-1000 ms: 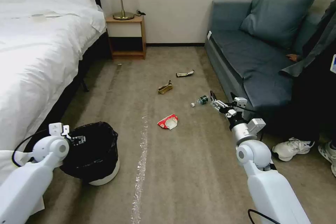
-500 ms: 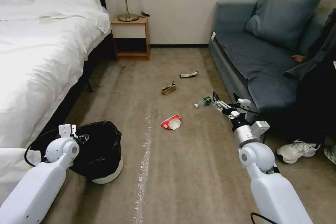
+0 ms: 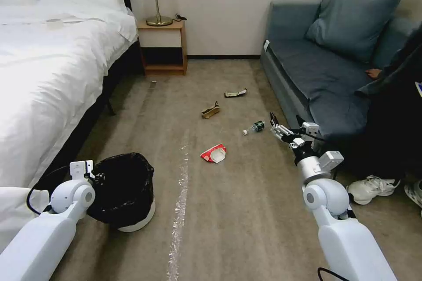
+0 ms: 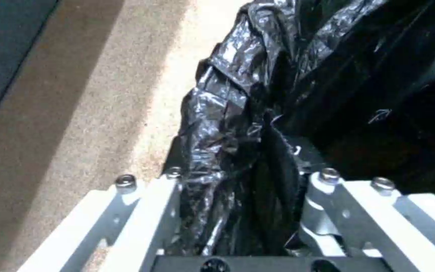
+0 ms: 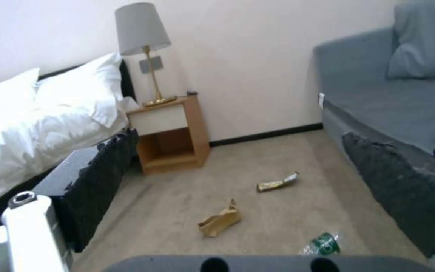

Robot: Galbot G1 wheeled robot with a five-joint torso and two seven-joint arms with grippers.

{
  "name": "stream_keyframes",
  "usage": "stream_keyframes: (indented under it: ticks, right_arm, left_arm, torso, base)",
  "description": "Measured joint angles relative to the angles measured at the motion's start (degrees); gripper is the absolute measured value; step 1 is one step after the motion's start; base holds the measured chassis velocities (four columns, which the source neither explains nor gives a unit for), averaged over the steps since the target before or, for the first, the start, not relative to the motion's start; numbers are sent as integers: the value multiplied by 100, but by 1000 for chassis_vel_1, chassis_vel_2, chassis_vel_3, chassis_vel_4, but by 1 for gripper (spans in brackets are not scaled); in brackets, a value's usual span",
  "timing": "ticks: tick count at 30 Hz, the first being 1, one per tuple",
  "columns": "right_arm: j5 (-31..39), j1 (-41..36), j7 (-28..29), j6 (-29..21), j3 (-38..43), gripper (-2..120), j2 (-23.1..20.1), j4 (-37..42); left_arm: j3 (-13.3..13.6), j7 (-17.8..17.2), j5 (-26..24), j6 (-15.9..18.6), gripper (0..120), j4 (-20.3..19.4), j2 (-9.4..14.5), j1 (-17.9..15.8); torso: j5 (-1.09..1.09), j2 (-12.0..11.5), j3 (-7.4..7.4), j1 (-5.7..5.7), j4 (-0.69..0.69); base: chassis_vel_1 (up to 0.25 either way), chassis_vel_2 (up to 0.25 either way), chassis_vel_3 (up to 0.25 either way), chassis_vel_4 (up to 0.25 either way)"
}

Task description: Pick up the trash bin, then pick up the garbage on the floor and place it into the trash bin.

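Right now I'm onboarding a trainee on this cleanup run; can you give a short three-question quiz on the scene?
1. True or false: the left gripper is closing on the trash bin rim and its black bag liner.
2. Which litter lies nearest the right gripper? A) red-and-white carton B) green-labelled bottle C) brown paper scrap
3. Fill in: the right gripper's fingers are ____.

Key: 1 true; 2 B; 3 open

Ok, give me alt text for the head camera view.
The left gripper is closing on the bag-lined rim of the trash bin beside the bed, while the open right gripper hovers by the sofa; a red-and-white carton lies on the carpet between.
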Motion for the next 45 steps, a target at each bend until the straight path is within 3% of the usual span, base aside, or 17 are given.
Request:
stream_keyframes:
  ticks: [8, 13, 16, 23, 30, 40, 43, 45]
  right_arm:
    - [2, -56, 4, -1, 59, 100, -40, -3]
    - [2, -63, 3, -3, 89, 100, -48, -10]
    - [6, -63, 3, -7, 119, 100, -52, -13]
    - [109, -128, 3, -75, 306, 100, -268, 19]
    - [286, -159, 3, -166, 387, 100, -447, 11]
    - [484, -161, -40, -237, 377, 100, -504, -95]
    - [386, -119, -88, -152, 371, 100, -491, -324]
    - [385, -118, -107, -149, 349, 100, -501, -371]
  left_arm:
    - [39, -2, 181, 1, 22, 41, -101, -71]
    - [148, -48, 308, 19, 22, -16, -117, -213]
    - [242, -37, 356, 45, 22, -88, -94, -358]
    - [341, -68, 557, -86, 2, -306, -47, -744]
    - [368, -53, 680, -86, 1, -541, 76, -845]
    - [285, -185, 597, 6, 1, -1115, 482, -1045]
    - [50, -321, 321, 7, 1, -1420, 848, -1175]
    - [-25, -341, 267, 7, 1, -1473, 953, -1195]
  torso:
    - [7, 0, -2, 0, 3]
    - [-1, 0, 0, 0, 5]
    - [-6, -1, 1, 1, -3]
    - [2, -1, 0, 1, -3]
    - [7, -1, -1, 1, 1]
    - [6, -1, -1, 1, 1]
    - [6, -1, -2, 1, 1]
    - [7, -1, -2, 1, 0]
  base:
    - [0, 0, 0, 0]
    - [0, 0, 0, 0]
    - [0, 0, 0, 0]
    - [0, 0, 0, 0]
    - [0, 0, 0, 0]
    - [0, 0, 0, 0]
    - [0, 0, 0, 0]
    - [0, 0, 0, 0]
